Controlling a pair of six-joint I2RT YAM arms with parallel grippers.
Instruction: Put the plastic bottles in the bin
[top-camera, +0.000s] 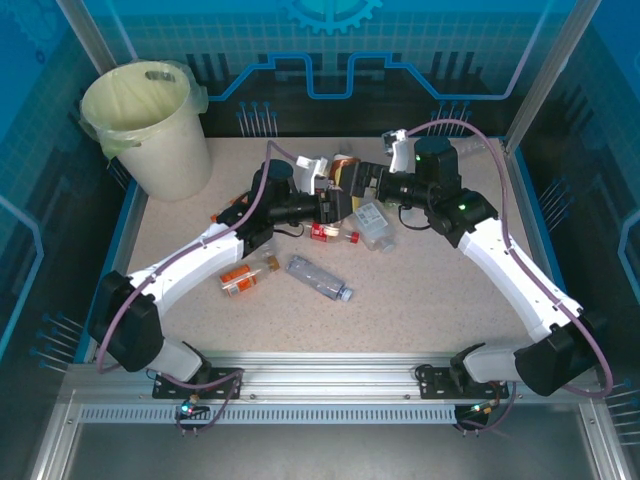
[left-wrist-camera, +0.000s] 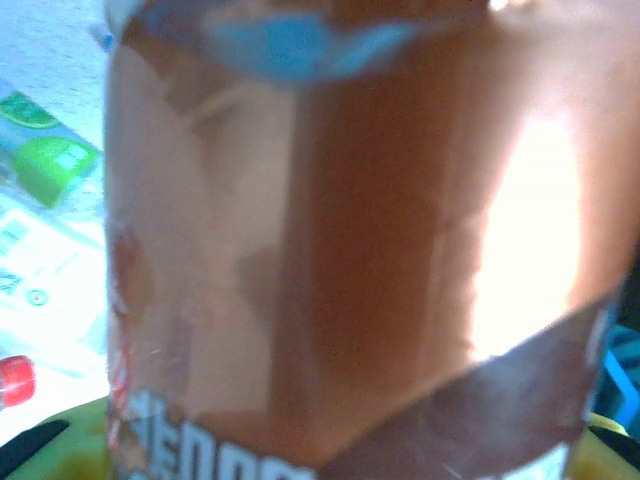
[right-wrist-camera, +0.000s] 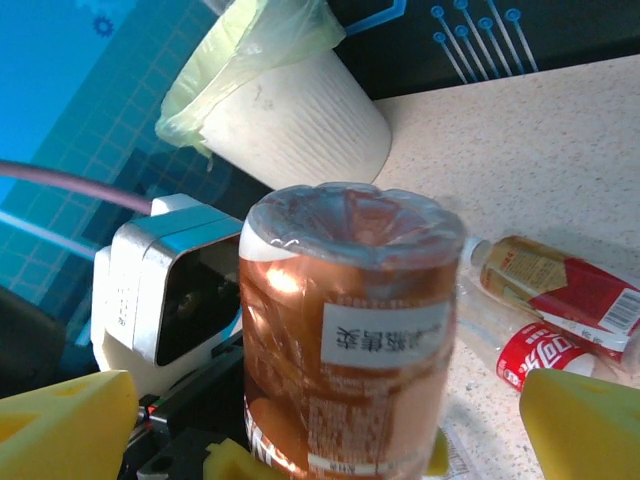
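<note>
A copper-brown labelled plastic bottle (right-wrist-camera: 350, 330) is held above the table's middle (top-camera: 345, 178). My left gripper (top-camera: 335, 203) is shut on its lower end, and its yellow pads (right-wrist-camera: 228, 463) press the bottle's sides. The same bottle (left-wrist-camera: 350, 250) is blurred and very close in the left wrist view. My right gripper (right-wrist-camera: 320, 430) is open, its yellow fingertips (right-wrist-camera: 62, 420) standing wide on either side of the bottle and apart from it. The cream bin (top-camera: 170, 165) with its pale green bag stands at the far left corner (right-wrist-camera: 300, 130). More bottles lie on the table: an orange-labelled one (top-camera: 243, 277) and a clear blue-capped one (top-camera: 318, 278).
A red-labelled bottle (top-camera: 330, 233) and a clear squarish bottle (top-camera: 373, 225) lie under the grippers. Two red-labelled bottles (right-wrist-camera: 560, 285) (right-wrist-camera: 540, 355) show beside the right fingers. A green-capped bottle (left-wrist-camera: 55, 165) lies below the left wrist. Blue walls and metal posts ring the table.
</note>
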